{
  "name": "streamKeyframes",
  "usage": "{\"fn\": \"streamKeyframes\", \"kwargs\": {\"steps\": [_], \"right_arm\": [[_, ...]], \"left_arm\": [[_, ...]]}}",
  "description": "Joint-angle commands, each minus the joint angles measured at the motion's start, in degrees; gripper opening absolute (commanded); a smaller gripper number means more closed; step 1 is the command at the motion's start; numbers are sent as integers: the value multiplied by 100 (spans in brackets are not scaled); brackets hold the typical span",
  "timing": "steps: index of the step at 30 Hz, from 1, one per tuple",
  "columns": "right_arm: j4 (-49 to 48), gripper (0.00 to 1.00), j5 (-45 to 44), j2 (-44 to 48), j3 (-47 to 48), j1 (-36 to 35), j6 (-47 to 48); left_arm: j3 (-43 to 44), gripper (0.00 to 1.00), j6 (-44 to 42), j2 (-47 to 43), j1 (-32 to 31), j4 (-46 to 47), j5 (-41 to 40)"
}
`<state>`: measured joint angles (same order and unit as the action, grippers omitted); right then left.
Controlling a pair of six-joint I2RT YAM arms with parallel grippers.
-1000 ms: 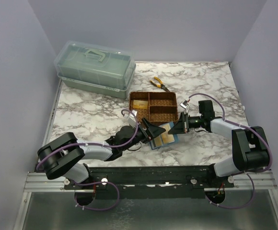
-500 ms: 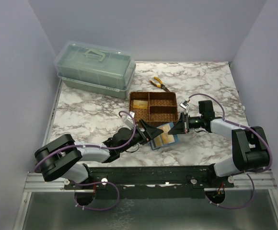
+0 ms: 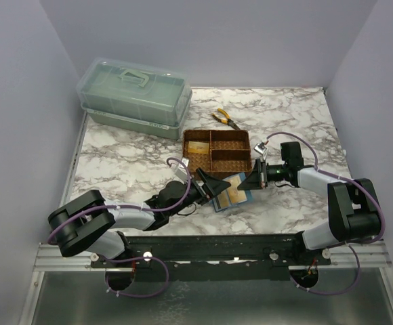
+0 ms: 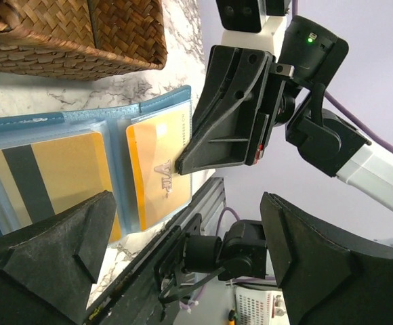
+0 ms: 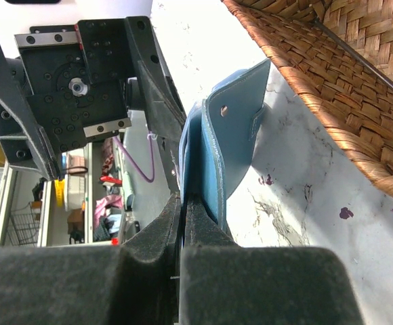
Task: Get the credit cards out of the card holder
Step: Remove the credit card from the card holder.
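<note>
The open teal-blue card holder (image 3: 232, 194) is held up off the marble table (image 3: 129, 156) just before the brown woven tray (image 3: 230, 169). The right gripper (image 3: 245, 181) pinches its blue leather edge. The left gripper (image 3: 213, 183), spread wide, is before the holder. Since a second ago only the left arm has crept slightly.

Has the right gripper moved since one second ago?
No. The right gripper stays at the same spot beside the woven tray's near right corner.

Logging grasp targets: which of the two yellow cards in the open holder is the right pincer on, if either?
Neither: the right pincer appears closed on the holder's edge. The black-striped card sits untouched.
</note>
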<state>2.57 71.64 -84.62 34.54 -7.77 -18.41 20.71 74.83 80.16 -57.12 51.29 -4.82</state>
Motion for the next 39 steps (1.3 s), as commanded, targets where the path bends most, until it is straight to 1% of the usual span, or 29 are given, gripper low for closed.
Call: {"fn": "streamKeyframes", "kwargs": {"steps": [1,14,39], "right_arm": [[-174,0,304,171,-36,39,-33],[-204,0,361,187,-36,47,-71],[-204,0,395,197,-46,48,-50]], "left_arm": [[-137,97,310,-36,-27,278,-64],[-14,97,135,80,-27,405,119],[-152,97,23,20,-27,734,113]]}}
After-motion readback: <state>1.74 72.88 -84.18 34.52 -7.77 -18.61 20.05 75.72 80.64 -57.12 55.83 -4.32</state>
